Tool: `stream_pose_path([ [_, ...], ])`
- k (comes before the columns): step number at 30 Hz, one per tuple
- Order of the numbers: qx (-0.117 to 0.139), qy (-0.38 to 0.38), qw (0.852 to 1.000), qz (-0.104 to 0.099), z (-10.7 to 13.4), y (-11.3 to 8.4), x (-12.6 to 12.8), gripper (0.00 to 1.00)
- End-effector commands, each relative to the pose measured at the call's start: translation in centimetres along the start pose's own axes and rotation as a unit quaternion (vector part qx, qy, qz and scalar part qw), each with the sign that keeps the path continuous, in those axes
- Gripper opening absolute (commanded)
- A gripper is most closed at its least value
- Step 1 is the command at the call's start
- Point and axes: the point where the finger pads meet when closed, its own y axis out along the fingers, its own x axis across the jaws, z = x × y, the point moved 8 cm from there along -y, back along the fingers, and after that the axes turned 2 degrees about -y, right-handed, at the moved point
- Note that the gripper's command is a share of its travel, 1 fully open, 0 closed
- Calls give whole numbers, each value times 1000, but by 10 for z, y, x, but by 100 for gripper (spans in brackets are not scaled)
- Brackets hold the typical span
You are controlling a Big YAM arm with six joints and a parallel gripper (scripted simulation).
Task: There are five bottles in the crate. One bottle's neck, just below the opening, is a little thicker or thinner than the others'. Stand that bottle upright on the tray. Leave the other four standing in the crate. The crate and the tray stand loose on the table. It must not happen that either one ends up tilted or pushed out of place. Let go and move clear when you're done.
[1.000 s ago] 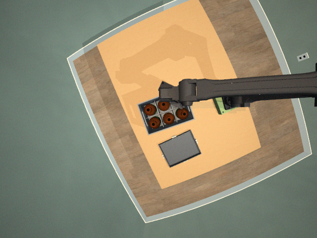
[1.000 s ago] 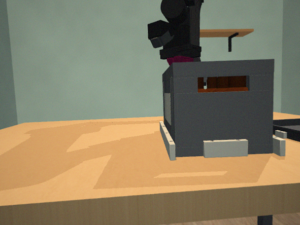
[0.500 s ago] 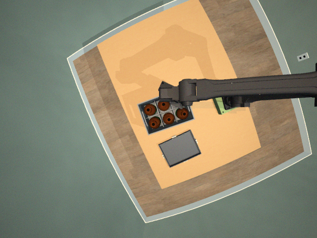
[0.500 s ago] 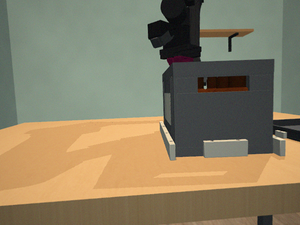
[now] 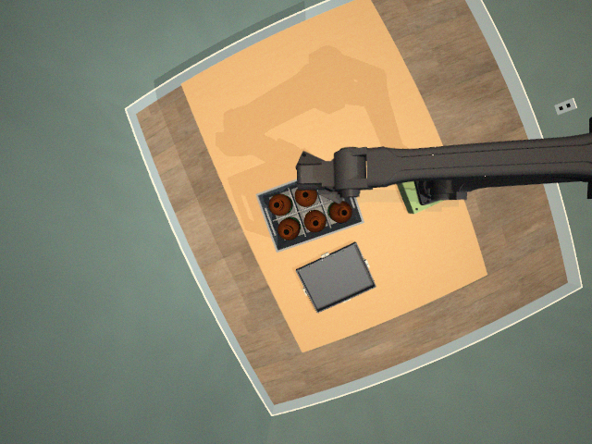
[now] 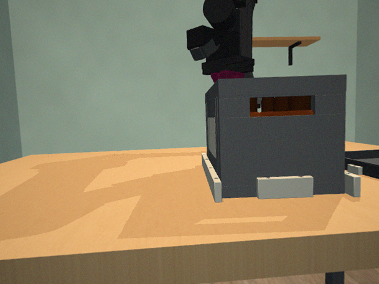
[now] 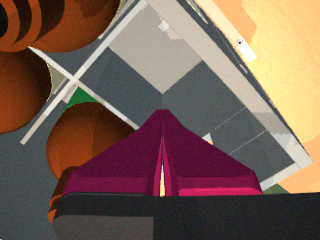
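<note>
The grey crate (image 5: pixel 319 237) (image 6: pixel 279 146) stands on the table with five brown bottles upright in its compartments. They are a bottle (image 5: pixel 279 204), a second bottle (image 5: pixel 305 194), a third bottle (image 5: pixel 289 228), a fourth bottle (image 5: pixel 314 220) and a fifth bottle (image 5: pixel 340 211). Neck differences are too small to tell. The sixth compartment is empty. My gripper (image 7: pixel 162 119) is shut, with nothing between its magenta fingertips, which appear over the empty compartment beside a bottle (image 7: pixel 82 137). In the exterior view the crate wall partly hides the fingers. The dark tray (image 5: pixel 336 277) (image 6: pixel 372 161) is empty.
The arm (image 5: pixel 459 162) reaches in from the right, over the crate's back right part. A green block (image 5: pixel 412 203) lies partly under the arm. Thin dividers separate the bottles. A wall shelf (image 6: pixel 283 42) is in the background.
</note>
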Motion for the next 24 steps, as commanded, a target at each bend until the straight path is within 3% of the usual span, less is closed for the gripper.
stream_pose_path([
  [1, 7, 0, 1000, 2, 1, 8, -3, 0],
  [7, 7, 0, 1000, 2, 1, 8, -3, 0],
  [8, 7, 0, 1000, 2, 1, 8, -3, 61],
  [24, 7, 0, 1000, 2, 1, 8, -3, 61],
])
